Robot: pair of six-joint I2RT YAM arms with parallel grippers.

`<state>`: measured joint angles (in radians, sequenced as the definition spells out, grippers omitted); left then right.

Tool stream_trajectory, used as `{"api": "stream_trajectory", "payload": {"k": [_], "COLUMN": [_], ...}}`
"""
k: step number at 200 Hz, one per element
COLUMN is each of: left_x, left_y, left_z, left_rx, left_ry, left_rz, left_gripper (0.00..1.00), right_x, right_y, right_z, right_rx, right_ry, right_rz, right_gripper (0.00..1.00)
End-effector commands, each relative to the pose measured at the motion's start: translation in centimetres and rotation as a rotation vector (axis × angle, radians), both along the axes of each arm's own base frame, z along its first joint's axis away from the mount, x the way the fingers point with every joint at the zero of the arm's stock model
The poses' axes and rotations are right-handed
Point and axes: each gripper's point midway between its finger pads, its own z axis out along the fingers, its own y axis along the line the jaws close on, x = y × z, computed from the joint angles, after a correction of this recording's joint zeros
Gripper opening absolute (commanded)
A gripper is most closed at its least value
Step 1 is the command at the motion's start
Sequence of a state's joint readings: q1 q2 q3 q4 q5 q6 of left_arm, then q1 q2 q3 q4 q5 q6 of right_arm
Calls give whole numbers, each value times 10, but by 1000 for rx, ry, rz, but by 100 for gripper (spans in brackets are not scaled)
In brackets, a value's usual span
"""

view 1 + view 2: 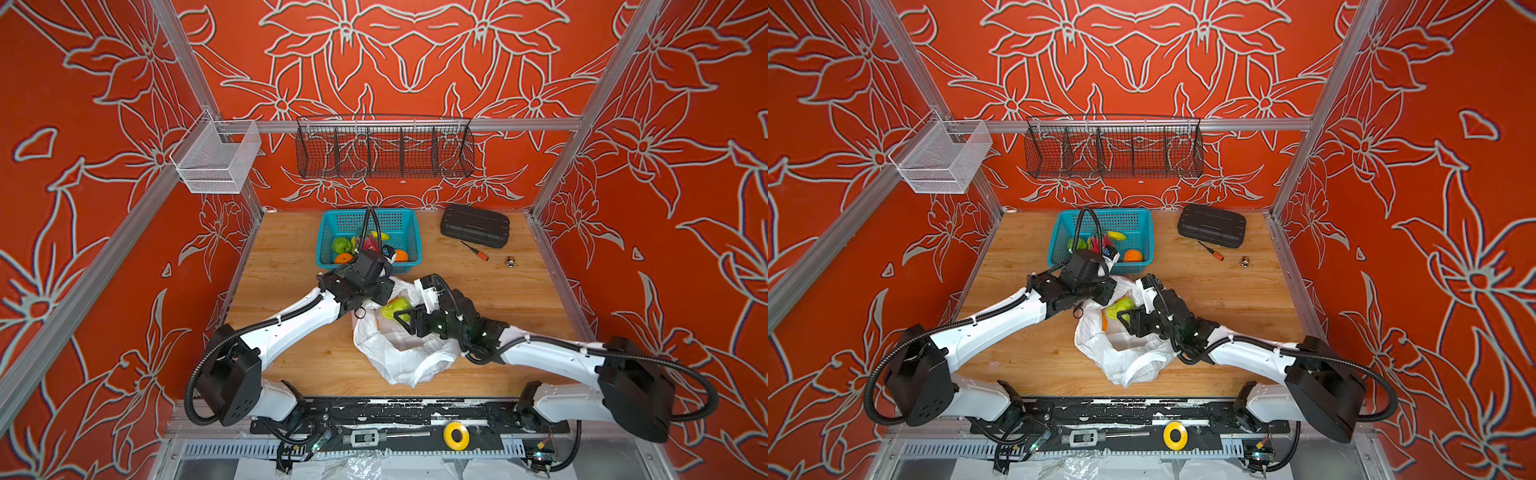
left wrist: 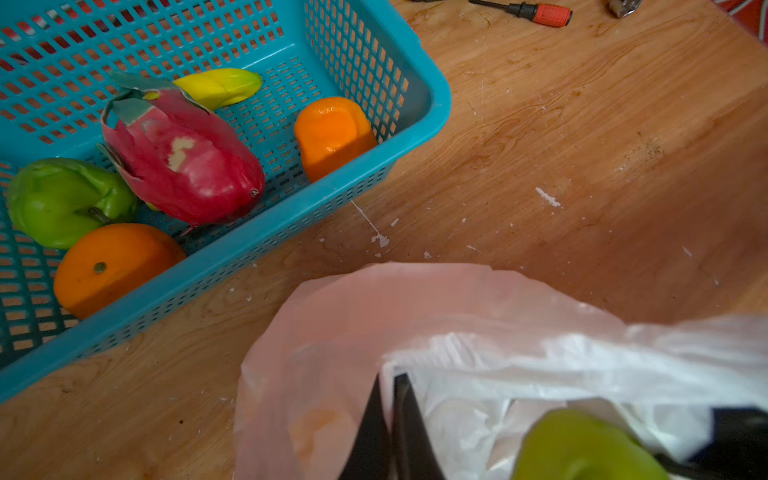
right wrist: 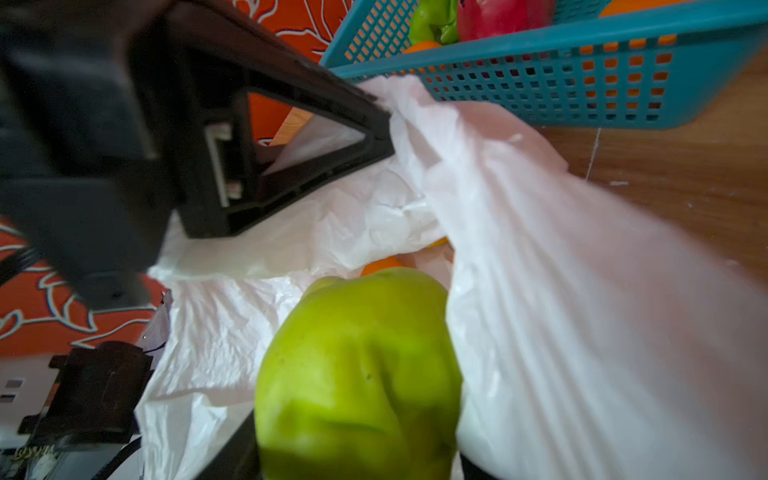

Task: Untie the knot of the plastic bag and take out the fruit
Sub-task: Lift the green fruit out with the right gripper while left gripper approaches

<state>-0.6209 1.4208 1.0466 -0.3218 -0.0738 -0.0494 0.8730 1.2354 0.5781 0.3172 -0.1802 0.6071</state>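
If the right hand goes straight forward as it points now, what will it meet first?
Likely the plastic bag, whose rim the left hand pinches; the green fruit in the right hand would touch it first. Depth is unclear.

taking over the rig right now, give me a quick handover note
Left gripper: shut on the bag edge, holding its mouth open.
Right gripper: shut on a green fruit at the bag's mouth.
Done: no knot in sight, bag open; dragon fruit and others lie in the basket.
Left: lift the green fruit clear, then take out the orange seen inside the bag.
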Motion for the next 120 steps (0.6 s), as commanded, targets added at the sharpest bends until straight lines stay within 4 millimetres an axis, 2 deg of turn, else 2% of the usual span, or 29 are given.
{"api": "stream_trajectory", "payload": {"k": [1, 60, 79, 98, 120], "left_x": [3, -2, -6, -9, -15], "left_y": [6, 3, 0, -4, -3], "left_z": [3, 0, -3, -6, -7], "left_rx": [12, -21, -44, -69, -86], "left_ry": [-17, 2, 10, 25, 31], "left_rz": [23, 12, 2, -13, -13], "left_gripper": [8, 9, 9, 11, 40], "right_x": [-8, -1, 12, 27, 34], "right_y": [-8, -30, -34, -31, -17], "right_z": [28, 87, 97, 95, 91], "right_rx": [25, 154, 230, 303, 331], "right_ry": [-89, -207, -158, -51, 9], "right_rz": [15, -98, -178, -241, -216], "right_gripper": [46, 48, 48, 47, 47]}}
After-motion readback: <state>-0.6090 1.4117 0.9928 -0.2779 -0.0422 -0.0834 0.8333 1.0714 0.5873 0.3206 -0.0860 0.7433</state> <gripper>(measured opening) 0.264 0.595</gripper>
